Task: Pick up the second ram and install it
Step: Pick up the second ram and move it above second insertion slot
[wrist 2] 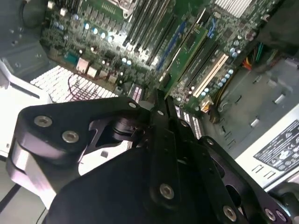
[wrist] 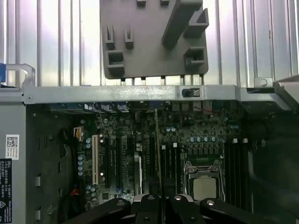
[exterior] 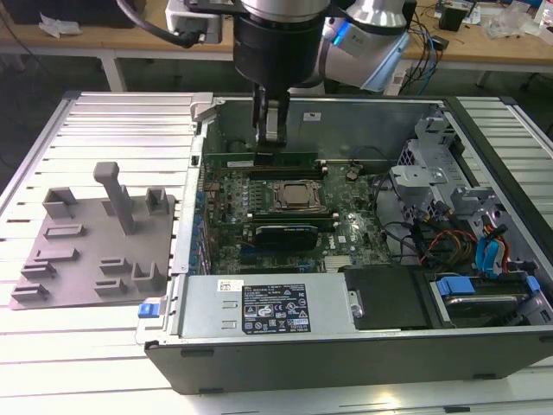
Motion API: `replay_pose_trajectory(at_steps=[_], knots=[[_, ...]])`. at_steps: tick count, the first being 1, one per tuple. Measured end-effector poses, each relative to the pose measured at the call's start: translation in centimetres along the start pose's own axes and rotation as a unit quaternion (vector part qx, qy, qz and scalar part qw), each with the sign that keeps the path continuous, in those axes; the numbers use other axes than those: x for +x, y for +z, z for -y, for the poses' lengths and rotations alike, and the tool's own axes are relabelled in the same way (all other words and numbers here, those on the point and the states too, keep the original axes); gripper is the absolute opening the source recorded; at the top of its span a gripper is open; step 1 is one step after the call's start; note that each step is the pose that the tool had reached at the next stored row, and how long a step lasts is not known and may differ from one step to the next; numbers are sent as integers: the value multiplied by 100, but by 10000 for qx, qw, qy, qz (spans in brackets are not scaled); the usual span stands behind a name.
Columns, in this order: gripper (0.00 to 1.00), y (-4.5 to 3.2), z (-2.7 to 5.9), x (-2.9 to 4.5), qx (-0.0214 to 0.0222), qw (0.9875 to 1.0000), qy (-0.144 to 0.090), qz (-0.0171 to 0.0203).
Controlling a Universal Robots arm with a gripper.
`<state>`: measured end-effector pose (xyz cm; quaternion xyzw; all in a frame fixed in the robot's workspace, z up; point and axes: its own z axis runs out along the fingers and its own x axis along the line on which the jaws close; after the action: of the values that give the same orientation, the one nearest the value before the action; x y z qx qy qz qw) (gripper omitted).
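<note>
A long green ram stick point(exterior: 233, 160) is held on edge in my gripper above the back of the motherboard, behind the square CPU socket point(exterior: 298, 195). My gripper point(exterior: 270, 141) hangs straight down over this stick, a little past its middle. Its black fingers are shut on it, with the tips at the stick's top edge. In both wrist views the shut fingers point(wrist 2: 158, 95) point(wrist: 161, 201) point down at the board. Another green stick point(exterior: 285, 217) point(wrist 2: 187, 51) sits in a slot in front of the socket, next to a black module point(exterior: 281, 233).
The open computer case point(exterior: 199, 108) lies on a slatted metal table. A grey moulded fixture point(exterior: 95, 242) point(wrist: 154, 42) lies outside the case on the exterior view's left. The power supply point(exterior: 268, 307) fills the near side, and drive cages with cables point(exterior: 467, 233) stand on the exterior view's right.
</note>
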<state>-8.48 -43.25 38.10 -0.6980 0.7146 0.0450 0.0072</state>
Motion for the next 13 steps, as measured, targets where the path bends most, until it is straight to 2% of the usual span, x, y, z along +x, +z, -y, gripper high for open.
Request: replay_pose_trajectory(at_steps=[3, 5, 6, 13], knots=[[11, 21, 91, -22, -7, 10000, 1, 0], [11, 44, 187, -43, -19, 10000, 2, 0], [11, 61, 247, -80, -25, 10000, 2, 0], [11, 117, 387, -210, -31, 10000, 3, 0]])
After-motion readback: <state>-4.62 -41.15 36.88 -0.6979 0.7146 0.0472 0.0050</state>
